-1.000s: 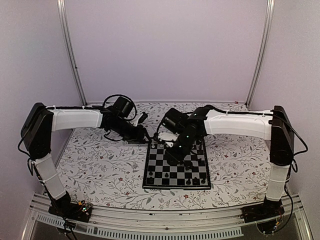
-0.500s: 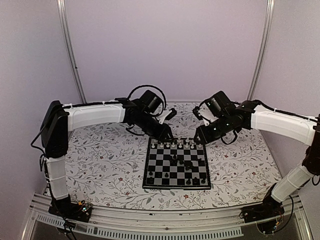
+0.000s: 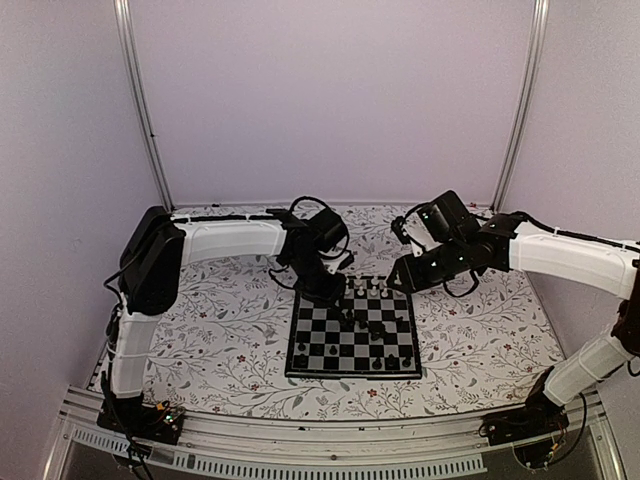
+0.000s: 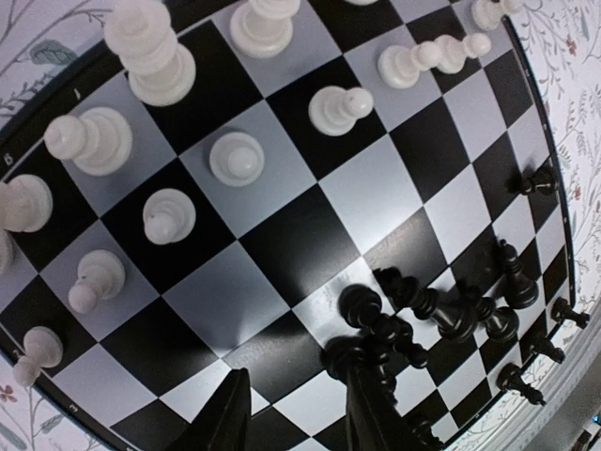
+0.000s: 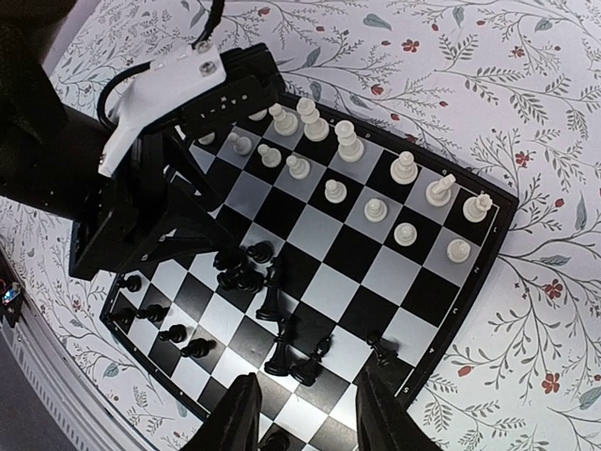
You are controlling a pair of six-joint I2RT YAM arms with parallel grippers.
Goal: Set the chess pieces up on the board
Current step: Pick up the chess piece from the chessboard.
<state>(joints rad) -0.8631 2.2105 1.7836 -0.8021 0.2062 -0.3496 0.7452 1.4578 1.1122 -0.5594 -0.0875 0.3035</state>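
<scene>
Several black chess pieces (image 3: 376,363) stand in a row along the near edge of the board (image 3: 330,340), which lies on the floral counter (image 3: 220,340) between the two arms. More black pieces are bunched near the board's middle, some apparently lying on their sides. White chess pieces (image 5: 376,209) occupy the two far rows. The left fingers (image 4: 225,418) hang over the board's far left part, apart, nothing between them. The right fingers (image 5: 237,418) hang near the far right corner, also apart and unloaded.
</scene>
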